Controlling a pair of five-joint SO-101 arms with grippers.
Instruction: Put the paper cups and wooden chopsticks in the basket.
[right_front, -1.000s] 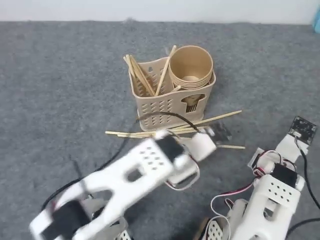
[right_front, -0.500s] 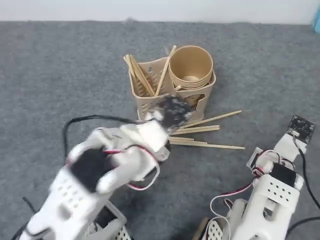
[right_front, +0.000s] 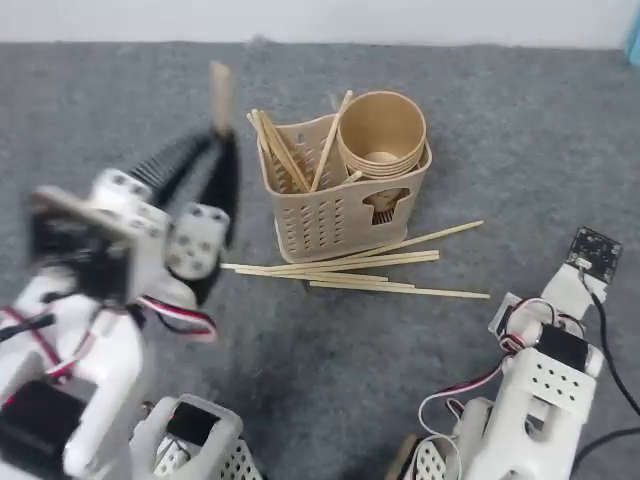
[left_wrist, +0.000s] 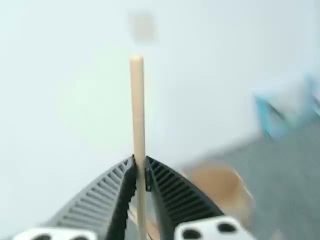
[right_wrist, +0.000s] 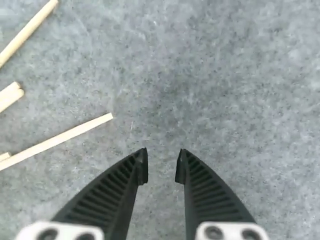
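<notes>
chopstick (left_wrist: 137, 110) pinched in left gripper (left_wrist: 140, 164)

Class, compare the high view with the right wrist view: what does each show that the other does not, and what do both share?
High view, not right wrist view: the beige slotted plastic basket, the stacked tan paper cups in it, and the left gripper shut on a wooden chopstick. Right wrist view, not high view: the right gripper, slightly open above grey carpet. Both: loose wooden chopsticks lying on that carpet.
</notes>
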